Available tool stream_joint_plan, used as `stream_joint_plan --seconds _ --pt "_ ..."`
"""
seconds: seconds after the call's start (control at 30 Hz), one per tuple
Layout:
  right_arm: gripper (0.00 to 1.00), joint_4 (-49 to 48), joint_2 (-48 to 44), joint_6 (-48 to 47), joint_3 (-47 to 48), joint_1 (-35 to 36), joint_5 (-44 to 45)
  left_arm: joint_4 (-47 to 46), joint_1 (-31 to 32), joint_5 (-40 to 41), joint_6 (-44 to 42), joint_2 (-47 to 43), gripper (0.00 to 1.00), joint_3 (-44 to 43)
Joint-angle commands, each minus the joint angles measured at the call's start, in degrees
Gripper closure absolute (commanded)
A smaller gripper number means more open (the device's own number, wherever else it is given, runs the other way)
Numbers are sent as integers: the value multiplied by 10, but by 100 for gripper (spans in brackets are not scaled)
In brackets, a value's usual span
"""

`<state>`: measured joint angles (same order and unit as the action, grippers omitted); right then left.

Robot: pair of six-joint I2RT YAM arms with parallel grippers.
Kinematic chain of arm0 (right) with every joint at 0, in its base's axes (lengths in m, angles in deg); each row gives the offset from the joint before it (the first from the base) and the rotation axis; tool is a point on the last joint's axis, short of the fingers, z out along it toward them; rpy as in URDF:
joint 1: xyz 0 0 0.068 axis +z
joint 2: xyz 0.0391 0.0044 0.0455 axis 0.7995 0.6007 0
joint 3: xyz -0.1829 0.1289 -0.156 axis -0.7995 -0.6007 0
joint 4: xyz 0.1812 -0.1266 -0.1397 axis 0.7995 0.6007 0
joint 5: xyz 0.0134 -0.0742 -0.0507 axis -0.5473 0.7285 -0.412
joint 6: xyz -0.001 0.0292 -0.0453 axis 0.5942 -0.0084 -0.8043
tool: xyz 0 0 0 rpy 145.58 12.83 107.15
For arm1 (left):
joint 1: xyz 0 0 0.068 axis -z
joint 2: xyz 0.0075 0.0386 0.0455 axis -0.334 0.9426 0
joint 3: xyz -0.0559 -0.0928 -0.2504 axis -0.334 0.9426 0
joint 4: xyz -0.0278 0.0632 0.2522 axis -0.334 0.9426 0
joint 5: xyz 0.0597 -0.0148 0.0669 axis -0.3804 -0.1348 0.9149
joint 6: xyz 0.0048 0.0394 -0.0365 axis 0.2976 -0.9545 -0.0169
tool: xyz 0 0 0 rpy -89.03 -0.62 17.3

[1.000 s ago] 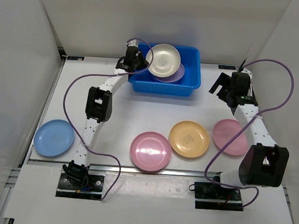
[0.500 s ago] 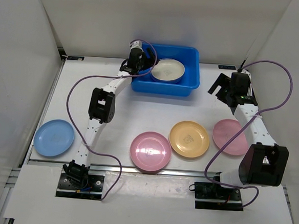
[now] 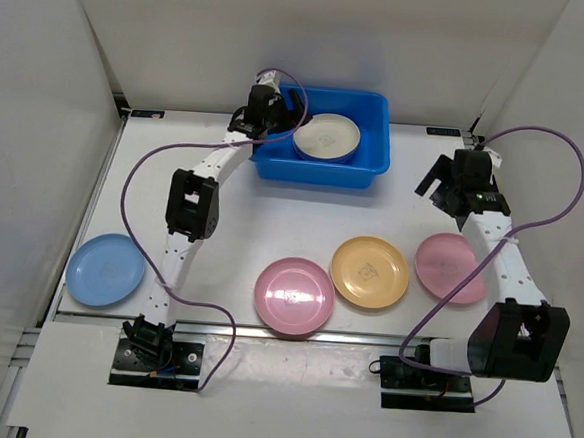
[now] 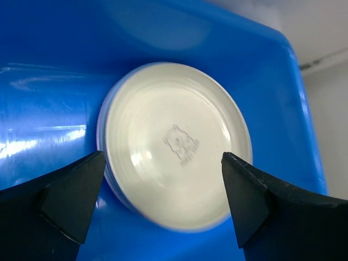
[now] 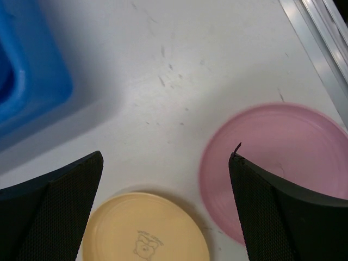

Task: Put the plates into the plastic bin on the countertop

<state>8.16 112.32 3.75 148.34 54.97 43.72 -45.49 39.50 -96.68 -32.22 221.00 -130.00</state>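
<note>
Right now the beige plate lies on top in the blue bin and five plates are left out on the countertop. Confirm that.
Four plates, not five, are left out on the countertop: light blue plate, pink plate, orange-yellow plate, second pink plate; the top external view shows it. The beige plate does lie on top in the blue bin.

Beige plate (image 3: 327,135) lies flat atop another in the blue bin (image 3: 371,170); on the white tabletop (image 3: 272,218) lie a light-blue plate (image 3: 106,269), pink plate (image 3: 294,295), yellow plate (image 3: 369,272), second pink plate (image 3: 451,267).
</note>
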Motion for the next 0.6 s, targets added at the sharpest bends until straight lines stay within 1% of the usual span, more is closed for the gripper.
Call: stream_joint_plan --seconds 0.0,0.03,0.07,0.1,0.13,0.17,0.2,0.3,0.33,0.37,0.4,0.43,0.47,0.5,0.53,0.57 --pt "1 108 14 28 25 -1 82 45 1 -29 -57 -159 1 33" --pt "1 129 18 31 24 -1 94 56 1 -32 -70 -176 1 50" --pt "1 136 26 42 22 -1 98 72 1 -29 -73 -222 1 70" --pt "1 143 34 45 20 -1 103 82 2 -27 -84 -247 1 124" --pt "1 147 41 47 19 -1 103 84 3 -22 -88 -272 1 160" --pt "1 150 55 45 18 -1 102 84 6 -3 -89 -327 1 195" --pt "1 150 62 45 21 2 103 84 4 5 -96 -356 1 263" --pt "1 161 100 44 35 2 105 84 8 34 -100 -465 1 366" --pt "1 164 114 44 38 9 110 84 11 43 -97 -489 1 430" --pt "1 166 125 45 42 14 116 84 11 66 -97 -516 1 460" --pt "1 167 151 52 49 16 121 84 12 75 -95 -561 1 490" --pt "1 175 164 56 54 16 126 84 12 80 -91 -584 1 544" --pt "1 181 174 59 58 23 135 84 14 84 -89 -607 1 573" --pt "2 182 193 66 63 22 138 86 13 84 -82 -651 1 601" --pt "2 180 202 65 64 27 143 84 13 84 -75 -670 1 653" --pt "2 175 213 63 65 30 139 84 15 102 -69 -690 1 676"
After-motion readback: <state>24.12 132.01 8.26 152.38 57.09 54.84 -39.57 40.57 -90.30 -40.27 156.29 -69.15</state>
